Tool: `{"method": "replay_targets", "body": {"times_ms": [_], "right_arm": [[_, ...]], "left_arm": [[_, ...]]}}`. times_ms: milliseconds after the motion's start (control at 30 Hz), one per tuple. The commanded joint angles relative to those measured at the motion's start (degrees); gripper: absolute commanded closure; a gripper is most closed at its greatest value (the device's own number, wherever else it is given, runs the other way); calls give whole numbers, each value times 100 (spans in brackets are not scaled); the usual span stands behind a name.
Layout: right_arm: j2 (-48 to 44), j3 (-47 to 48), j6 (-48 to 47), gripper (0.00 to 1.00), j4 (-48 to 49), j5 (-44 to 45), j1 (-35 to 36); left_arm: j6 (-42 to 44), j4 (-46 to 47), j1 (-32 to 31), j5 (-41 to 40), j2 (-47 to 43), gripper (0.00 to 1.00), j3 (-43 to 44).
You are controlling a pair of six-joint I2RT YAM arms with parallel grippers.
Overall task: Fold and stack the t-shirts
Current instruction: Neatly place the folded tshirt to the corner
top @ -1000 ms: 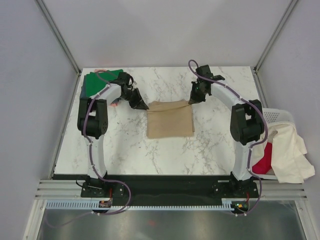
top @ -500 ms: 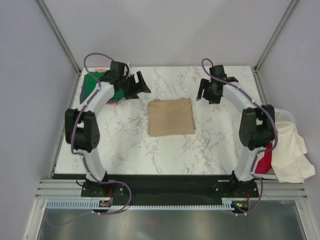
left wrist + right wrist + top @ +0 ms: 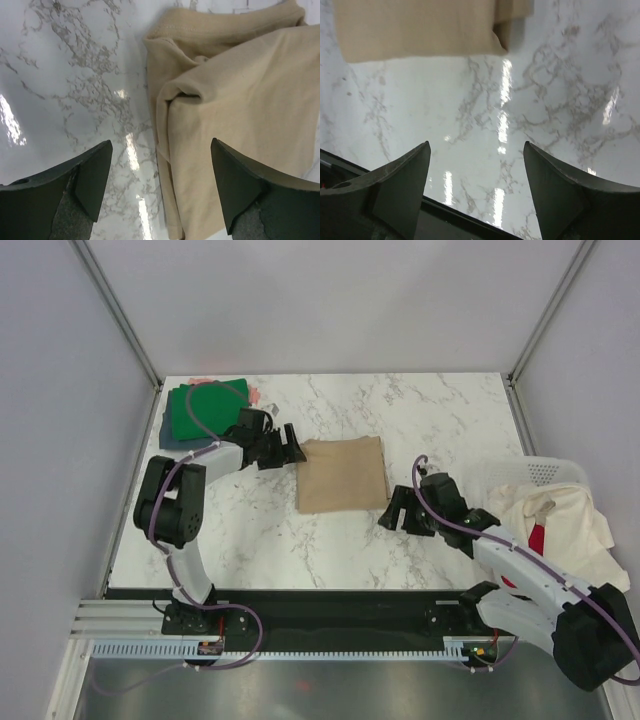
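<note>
While the folded tan tee (image 3: pixel 342 474) lies flat mid table (image 3: pixel 250 530), left gripper (image 3: pixel 291 447) straddles its left edge, fingers apart, empty; right gripper (image 3: pixel 398 516) likewise spread, just off near-right corner.

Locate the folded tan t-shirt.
In the top view, the tan t-shirt lies folded mid-table, the left gripper at its far-left corner, the right gripper off its near-right corner.

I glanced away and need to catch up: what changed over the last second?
Both arms moved. The left gripper lifted away, then came back down to the tan t-shirt's far-left corner, open. The right gripper swung from the far-right corner to beside the near-right corner, open. The tan t-shirt, green t-shirt and basket stayed put.
</note>
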Motion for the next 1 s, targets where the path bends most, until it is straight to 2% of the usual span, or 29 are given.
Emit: {"method": "replay_targets", "body": {"times_ms": [0,133,300,367,500,600,633,767,800,833,867,933,967], "right_arm": [[-270,-625,331,17,625,-228,42],[-463,-1451,365,18,1037,-281,130],[-728,-2556,786,18,2152,-325,350],[-938,-2665,814,18,2410,-177,516],[-1246,-2815,796,17,2454,-123,535],[-1098,-2771,726,17,2559,-175,526],[-984,-2762,700,17,2594,-176,526],[-921,-2745,673,17,2647,-202,517],[-930,-2762,673,17,2656,-202,526],[-939,-2771,673,17,2665,-202,534],[-956,-2771,664,17,2665,-202,526],[-956,-2788,673,17,2674,-193,526],[-948,-2780,673,17,2682,-193,526]], "left_arm": [[265,654,-27,-242,451,13,515],[327,497,-53,-321,1205,15,1095],[248,162,-53,-225,1893,29,1930],[248,145,-53,-76,2068,36,2045],[169,389,-53,275,2069,43,1854],[90,645,-53,644,2270,45,1721],[46,863,-53,994,2350,44,1721],[-183,1243,-62,1410,2473,33,1711],[-235,1269,-79,1515,2508,34,1799],[-262,1287,-80,1568,2587,38,1843],[-279,1279,-80,1603,2614,52,1896],[-358,1278,-71,1674,2684,69,1984],[-376,1278,-71,1709,2711,85,2019]]}}
